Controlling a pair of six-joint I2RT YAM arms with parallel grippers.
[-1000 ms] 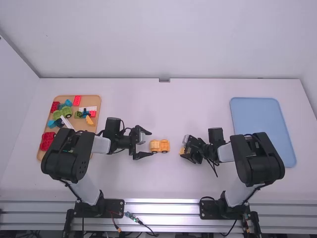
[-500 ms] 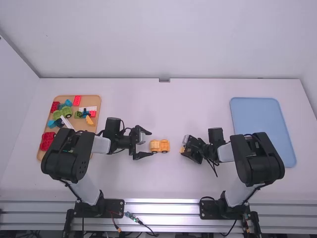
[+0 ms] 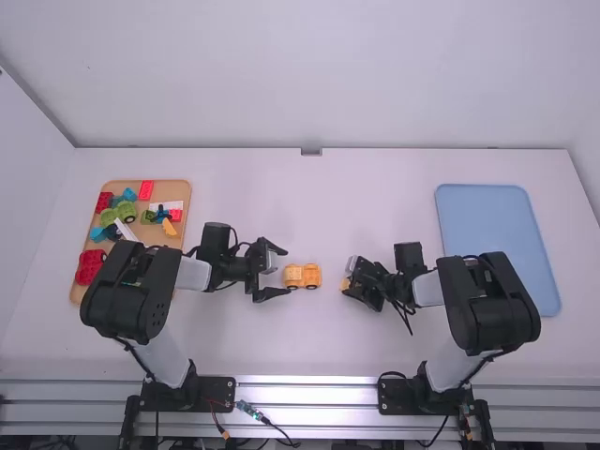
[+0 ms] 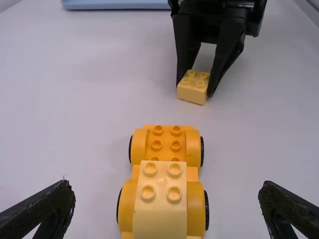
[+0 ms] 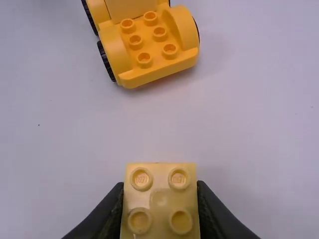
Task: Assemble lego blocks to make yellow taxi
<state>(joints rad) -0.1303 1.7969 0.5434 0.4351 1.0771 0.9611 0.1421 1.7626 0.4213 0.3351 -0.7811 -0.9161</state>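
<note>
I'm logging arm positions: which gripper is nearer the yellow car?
Left. The left gripper is at the taller end of the car, fingers apart; the right gripper is farther, beyond the opposite end, pinching a pale yellow block.

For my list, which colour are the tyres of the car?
The tyres are black, clearest in the right wrist view.

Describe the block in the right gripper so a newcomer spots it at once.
From the blue tray, look left across the white table to the right gripper. The pale yellow four-stud block is between its fingers, whereas the similar block sits on the wheeled base.
</note>
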